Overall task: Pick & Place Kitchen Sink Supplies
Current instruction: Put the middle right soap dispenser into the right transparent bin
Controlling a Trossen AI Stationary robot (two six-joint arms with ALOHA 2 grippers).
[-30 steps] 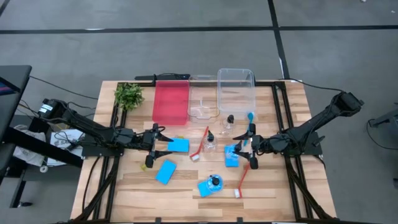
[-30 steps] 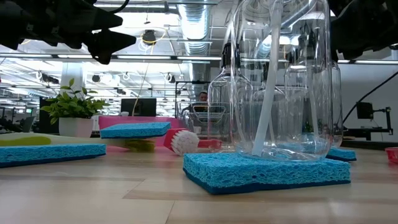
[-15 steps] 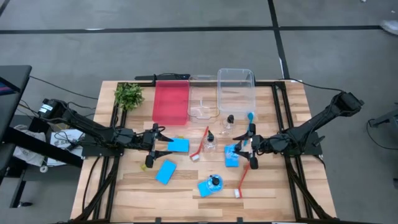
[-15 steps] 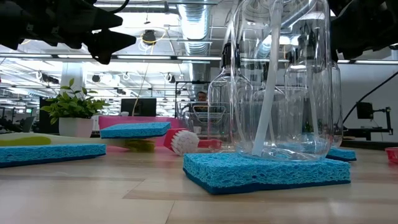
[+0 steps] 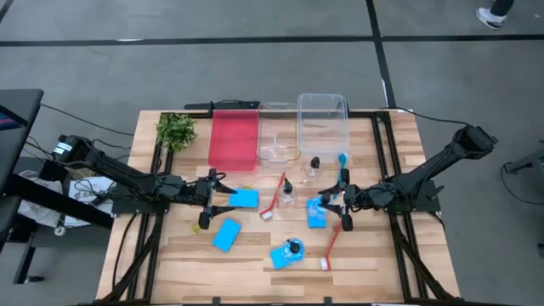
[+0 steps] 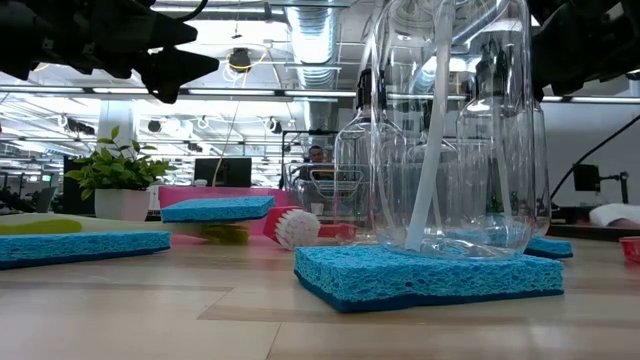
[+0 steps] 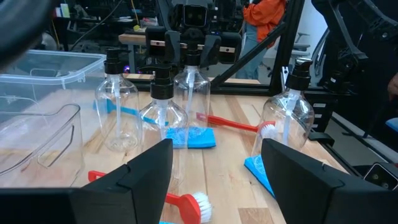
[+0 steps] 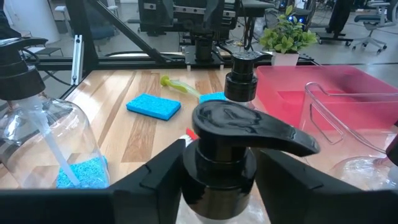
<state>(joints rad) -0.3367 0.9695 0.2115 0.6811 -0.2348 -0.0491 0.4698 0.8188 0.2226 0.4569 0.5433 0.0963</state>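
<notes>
While the left gripper waited with jaws spread wide, holding nothing, the right gripper straddled a bottle's black pump cap. Whether it gripped was unclear.

In the right wrist view, a black pump cap fills the foreground; the bottle beneath it is cut off by the picture's edge. In the low view, a clear bottle on a blue sponge loses its top past the frame, and distorts whatever stands behind it.
</notes>
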